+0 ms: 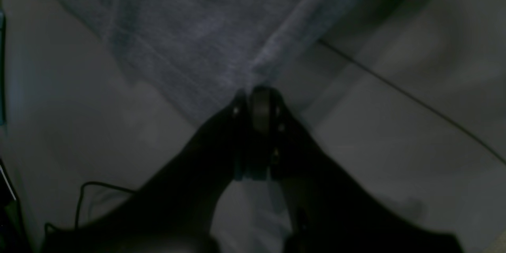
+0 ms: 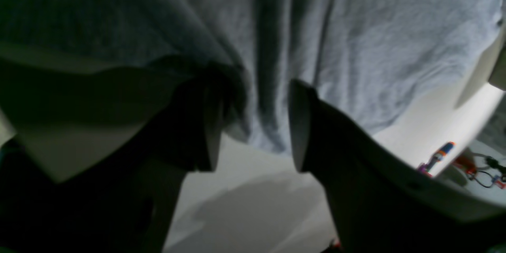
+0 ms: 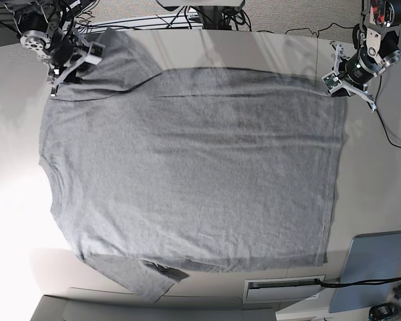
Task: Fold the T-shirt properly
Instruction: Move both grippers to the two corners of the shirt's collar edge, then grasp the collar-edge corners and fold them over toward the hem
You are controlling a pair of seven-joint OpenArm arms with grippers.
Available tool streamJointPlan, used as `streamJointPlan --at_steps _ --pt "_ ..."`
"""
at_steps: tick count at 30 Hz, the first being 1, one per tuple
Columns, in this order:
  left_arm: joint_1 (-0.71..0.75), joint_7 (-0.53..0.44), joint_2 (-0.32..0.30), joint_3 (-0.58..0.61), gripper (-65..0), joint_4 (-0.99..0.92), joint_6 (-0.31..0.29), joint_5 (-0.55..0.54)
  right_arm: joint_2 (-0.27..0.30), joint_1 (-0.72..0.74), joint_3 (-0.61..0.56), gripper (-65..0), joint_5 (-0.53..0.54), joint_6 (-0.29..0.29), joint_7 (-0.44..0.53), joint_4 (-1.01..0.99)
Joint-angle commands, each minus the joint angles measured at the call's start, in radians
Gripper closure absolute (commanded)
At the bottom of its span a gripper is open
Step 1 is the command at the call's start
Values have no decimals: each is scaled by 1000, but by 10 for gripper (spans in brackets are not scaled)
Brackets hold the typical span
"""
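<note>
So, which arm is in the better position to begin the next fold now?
The left. Its gripper is shut on a corner of the T-shirt, ready to pull. The right gripper stands open around cloth at the sleeve and must close first.

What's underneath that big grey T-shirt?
Under the T-shirt lies a pale table, bare around its edges. Whatever sits beneath the cloth's middle is covered and cannot be seen.

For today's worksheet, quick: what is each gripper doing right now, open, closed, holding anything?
Left gripper: closed, pinching a corner of the T-shirt.
Right gripper: open, jaws apart around a fold of the shirt's edge, not clamped.
</note>
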Motion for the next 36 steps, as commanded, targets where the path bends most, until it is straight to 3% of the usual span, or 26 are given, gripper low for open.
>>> streamJointPlan --at_steps 1,7,20,23,26,29,32,36 --pt "19 37 -2 11 0 -12 -64 19 9 9 -16 -279 8 24 3 -3" --pt "20 37 -3 11 0 -12 -64 19 8 59 -71 -279 26 28 2 -7" --pt "20 11 -3 11 0 -12 -64 20 9 121 -71 -277 26 28 21 -106" --pt "20 11 -3 11 0 -12 -64 20 9 121 -71 -183 26 44 19 -106" --pt "20 11 -3 11 0 -12 -64 19 8 121 -70 -13 26 48 0 -106" --pt "21 11 -3 10 0 -12 -64 10 9 120 -70 0 95 24 -77 -102" --pt "46 15 -18 10 0 -10 -64 -80 13 100 -70 0 212 -6 -206 -64" --pt "122 15 -42 -10 0 25 -64 -120 72 13 -68 0 221 -89 -288 30"
